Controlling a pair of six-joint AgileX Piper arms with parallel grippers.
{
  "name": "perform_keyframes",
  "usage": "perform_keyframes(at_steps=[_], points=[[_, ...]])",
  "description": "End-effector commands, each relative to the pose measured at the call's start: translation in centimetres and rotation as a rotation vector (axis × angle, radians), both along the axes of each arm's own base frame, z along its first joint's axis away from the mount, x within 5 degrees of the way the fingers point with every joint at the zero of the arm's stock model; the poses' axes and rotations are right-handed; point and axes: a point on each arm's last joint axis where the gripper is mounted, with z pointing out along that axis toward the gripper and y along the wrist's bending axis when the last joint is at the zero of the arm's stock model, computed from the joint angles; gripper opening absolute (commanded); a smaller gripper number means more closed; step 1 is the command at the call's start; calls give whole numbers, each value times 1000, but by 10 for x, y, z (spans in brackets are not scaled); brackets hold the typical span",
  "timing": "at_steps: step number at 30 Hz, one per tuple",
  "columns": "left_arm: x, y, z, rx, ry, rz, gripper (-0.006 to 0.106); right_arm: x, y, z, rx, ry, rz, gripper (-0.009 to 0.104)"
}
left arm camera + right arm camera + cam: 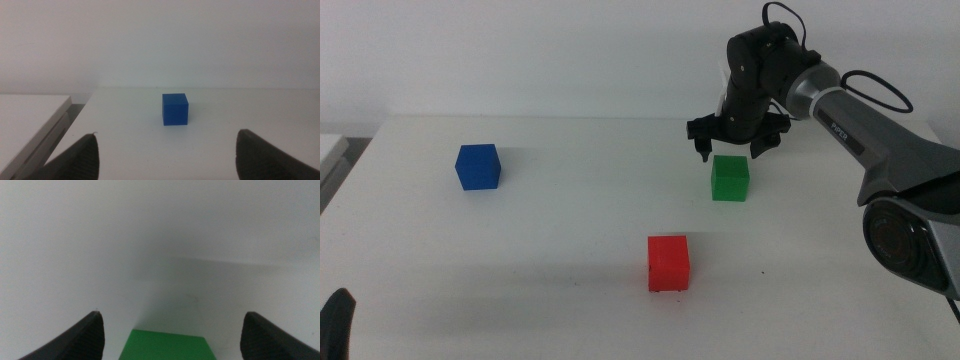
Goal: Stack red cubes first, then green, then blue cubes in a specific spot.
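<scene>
Right tool (pixel 733 139) hangs in the upper right of the middle view, on the arm that enters from the right edge. Its jaws are spread wide and hold nothing. It sits directly above and slightly behind the green cube (pixel 730 178), with a small gap between the jaw tips and the cube's top face. In the right wrist view the green cube (pixel 169 348) shows only its top face, centred between the two dark jaws and touching neither.

Green cube rests flat on the white tabletop (pixel 570 270), right of centre. Red cube (pixel 668 263) rests below it and a little to the left, lower centre of the frame, well apart from the green one. Dark smudges show at the base of the red cube; whether these are tabletop marks or shadow cannot be told. Blue cube (pixel 478 166) rests at the left of the frame, well apart from both others. No cube is stacked on another.

Left tool (pixel 338 320) shows only as a dark tip at the bottom left corner of the middle view. In the left wrist view its jaws are spread wide and empty, with the blue cube (pixel 175 108) ahead of them, upright on the tabletop and well clear of both jaws. A pale adjoining surface (pixel 30 120) lies beside the tabletop edge in that view.

Nothing stands between the right tool and the green cube.
</scene>
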Motion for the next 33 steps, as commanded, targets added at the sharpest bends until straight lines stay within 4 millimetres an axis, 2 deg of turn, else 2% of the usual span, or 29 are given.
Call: perform_keyframes(at_steps=[1, 6, 9, 11, 12, 14, 16, 20, 25, 28, 33], points=[[0, 0, 1, -12, -15, 1, 94, 2, -3, -5, 3, 8, -1, 93], [0, 0, 1, -12, -15, 1, 94, 3, -3, -15, -6, 25, -1, 92], [0, 0, 1, -12, -15, 1, 94, 3, -3, -15, -7, 27, -1, 84], [0, 0, 1, -12, -15, 1, 94, 3, -3, -16, -4, 29, -1, 72], [0, 0, 1, -12, -15, 1, 94, 3, -2, -16, 5, 32, -1, 56], [0, 0, 1, -12, -15, 1, 94, 2, 0, -16, 24, 40, -2, 43], [0, 0, 1, -12, -15, 1, 94, 1, 2, -16, 50, 50, -3, 38], [0, 0, 1, -12, -15, 1, 94, 1, 3, -17, 59, 56, -3, 42], [0, 0, 1, -12, -15, 1, 94, 0, 3, -19, 57, 66, 19, 66], [0, 0, 1, -12, -15, 1, 94, -1, 3, -12, 61, 55, 26, 79], [0, 0, 1, -12, -15, 1, 94, -6, 1, 18, 73, 10, 26, 77]])
